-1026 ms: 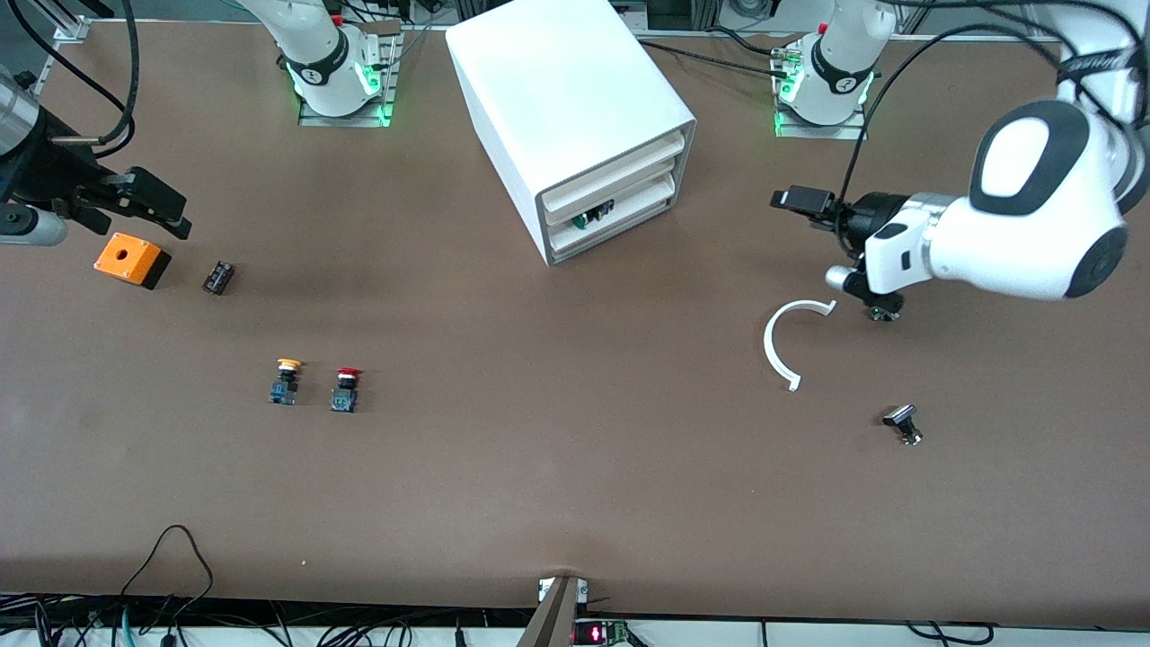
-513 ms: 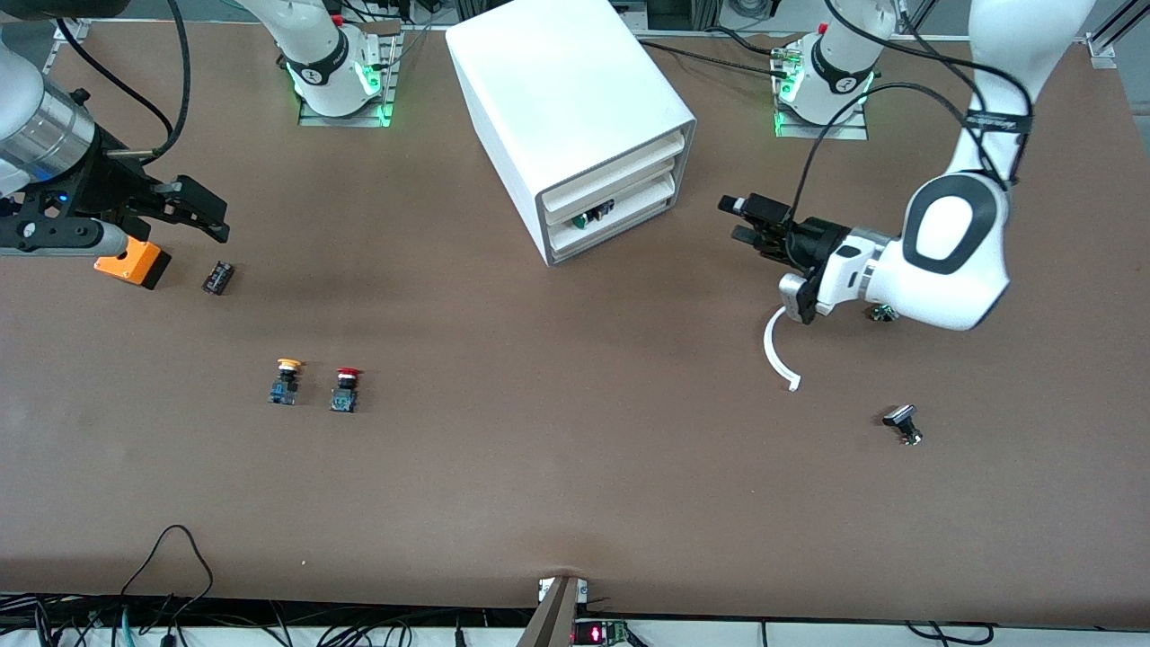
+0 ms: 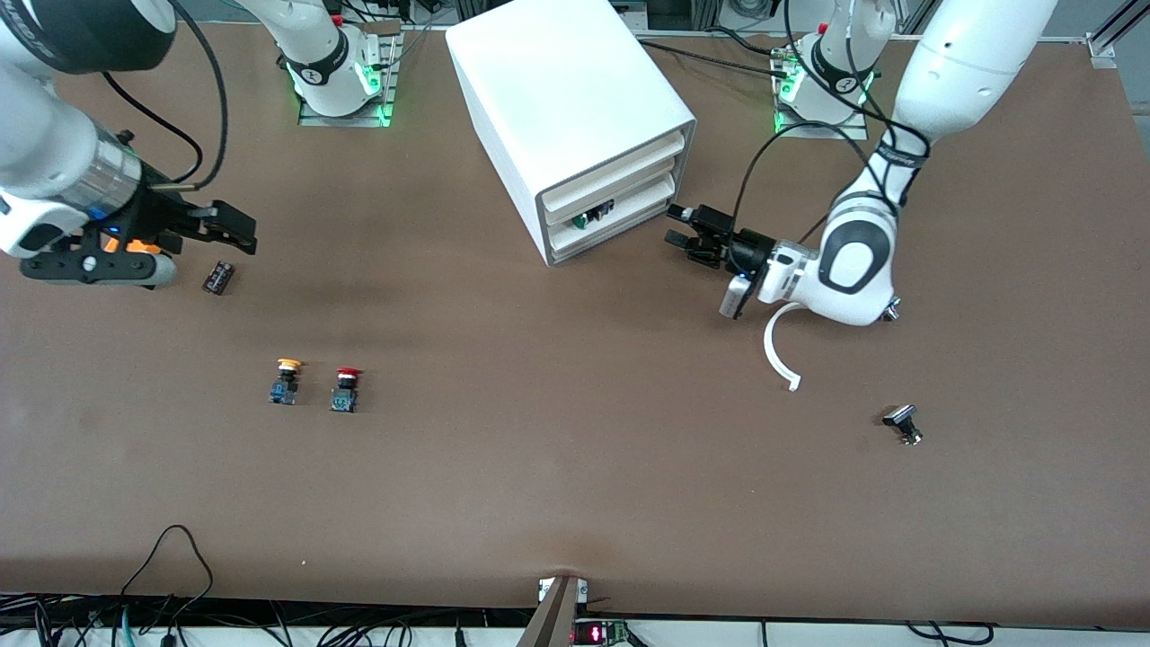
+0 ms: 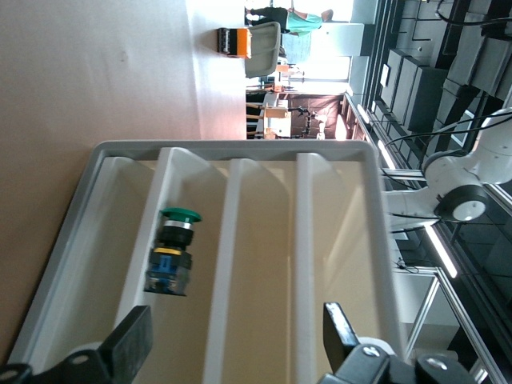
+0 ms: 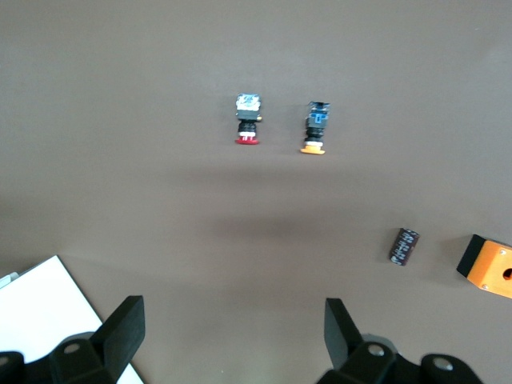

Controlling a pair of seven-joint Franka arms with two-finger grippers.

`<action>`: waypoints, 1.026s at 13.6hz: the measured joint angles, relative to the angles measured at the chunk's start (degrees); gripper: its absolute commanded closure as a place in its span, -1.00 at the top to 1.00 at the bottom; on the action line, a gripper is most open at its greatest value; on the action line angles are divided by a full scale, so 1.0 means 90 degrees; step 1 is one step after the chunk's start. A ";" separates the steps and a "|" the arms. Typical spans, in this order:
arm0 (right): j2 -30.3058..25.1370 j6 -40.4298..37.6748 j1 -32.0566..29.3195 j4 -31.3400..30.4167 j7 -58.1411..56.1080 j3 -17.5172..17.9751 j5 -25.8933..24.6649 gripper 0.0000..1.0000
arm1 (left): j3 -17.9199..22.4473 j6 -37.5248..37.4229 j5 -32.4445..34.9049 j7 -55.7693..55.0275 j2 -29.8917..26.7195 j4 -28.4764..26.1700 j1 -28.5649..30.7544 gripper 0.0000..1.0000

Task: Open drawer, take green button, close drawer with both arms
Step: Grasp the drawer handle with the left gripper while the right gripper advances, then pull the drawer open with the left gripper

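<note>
Left gripper [image 3: 680, 227] wide open, empty.

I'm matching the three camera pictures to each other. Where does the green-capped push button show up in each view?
Front view: the green-capped push button sits inside the white box-shaped cabinet, in a gap between its drawers.
Left wrist view: the button lies in a compartment between white shelves.
Right wrist view: not in it.
Shared landmark: the cabinet appears in the front and left wrist views.

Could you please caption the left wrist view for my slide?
Open left gripper faces the drawer holding the green button.
</note>
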 measured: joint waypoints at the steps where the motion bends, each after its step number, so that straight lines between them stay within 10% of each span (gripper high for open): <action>1: 0.0075 0.0031 0.0088 -0.0001 0.0069 0.0005 0.0000 0.99 | -0.0032 0.0103 -0.0021 0.0039 0.0075 -0.0008 -0.0071 0.85; 10: 0.0577 0.0464 0.0641 0.0000 0.1049 0.0018 0.0197 0.99 | -0.0041 0.0353 -0.0030 0.1033 0.0690 -0.0047 -0.0139 0.81; 14: 0.0763 0.0526 0.1025 0.0004 0.1300 0.0024 0.0198 0.99 | -0.0053 0.0402 -0.0031 0.1248 0.0829 -0.0051 -0.0288 0.08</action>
